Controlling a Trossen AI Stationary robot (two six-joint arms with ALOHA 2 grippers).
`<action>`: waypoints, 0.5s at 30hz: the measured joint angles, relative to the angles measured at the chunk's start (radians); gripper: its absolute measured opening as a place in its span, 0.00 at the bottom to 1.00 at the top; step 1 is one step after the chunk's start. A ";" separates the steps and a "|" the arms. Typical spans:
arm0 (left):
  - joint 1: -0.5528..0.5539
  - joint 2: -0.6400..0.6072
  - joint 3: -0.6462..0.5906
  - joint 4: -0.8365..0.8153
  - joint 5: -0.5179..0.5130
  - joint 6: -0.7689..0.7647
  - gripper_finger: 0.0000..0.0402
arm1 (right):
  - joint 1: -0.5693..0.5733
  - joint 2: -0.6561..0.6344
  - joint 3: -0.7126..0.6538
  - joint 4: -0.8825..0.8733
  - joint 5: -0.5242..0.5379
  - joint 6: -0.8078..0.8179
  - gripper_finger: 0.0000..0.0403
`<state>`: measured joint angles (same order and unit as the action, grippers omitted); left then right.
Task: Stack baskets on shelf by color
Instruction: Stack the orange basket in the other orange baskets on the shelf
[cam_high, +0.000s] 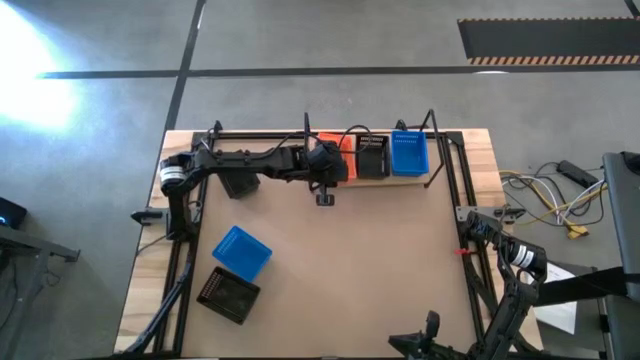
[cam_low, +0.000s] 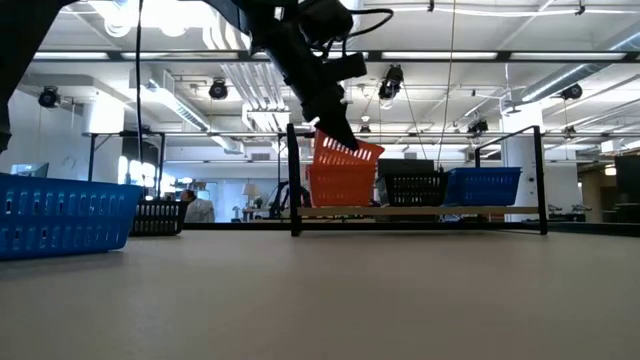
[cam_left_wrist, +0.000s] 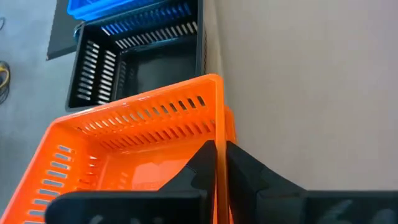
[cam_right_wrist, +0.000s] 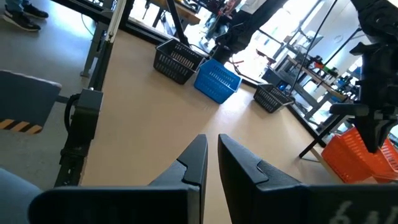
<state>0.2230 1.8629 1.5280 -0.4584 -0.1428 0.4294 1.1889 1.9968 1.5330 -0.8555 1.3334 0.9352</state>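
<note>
My left gripper (cam_high: 326, 168) reaches over the shelf (cam_low: 420, 211) at the table's far edge and is shut on an orange basket (cam_low: 346, 152), which is tilted above a second orange basket (cam_low: 340, 186) standing on the shelf's left end. A black basket (cam_low: 415, 187) and a blue basket (cam_low: 483, 185) stand beside it on the board. On the table lie a blue basket (cam_high: 242, 250), a black basket (cam_high: 228, 293) and another black basket (cam_high: 240, 183) under the left arm. My right gripper (cam_right_wrist: 212, 138) is shut, parked near the table's right edge. My left gripper pinches the near short wall (cam_left_wrist: 216, 118) of the upper orange basket, one finger (cam_left_wrist: 198, 163) inside the basket and the other outside. The fingers come from above, slanting down. The basket is tilted; whether its lower edge touches the orange basket (cam_left_wrist: 231, 127) beneath, I cannot tell.
Black rails (cam_high: 452, 180) frame the tabletop on its sides. The shelf's thin black uprights (cam_low: 540, 180) stand at both ends of the board. Bare tabletop (cam_high: 380, 270) spreads over the middle and right. Cables (cam_high: 555, 200) lie on the floor to the right.
</note>
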 joint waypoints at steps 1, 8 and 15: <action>0.000 0.000 0.000 0.004 0.006 0.003 0.03 | 0.000 0.000 0.000 0.000 0.000 0.000 0.08; 0.005 0.000 0.000 0.007 0.020 0.004 0.20 | 0.000 0.000 0.000 0.000 0.000 0.000 0.08; 0.020 -0.006 0.003 -0.001 0.034 -0.017 0.41 | 0.000 0.000 0.000 0.000 0.000 0.000 0.08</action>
<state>0.2434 1.8567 1.5311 -0.4599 -0.1088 0.4122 1.1889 1.9968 1.5330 -0.8555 1.3334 0.9352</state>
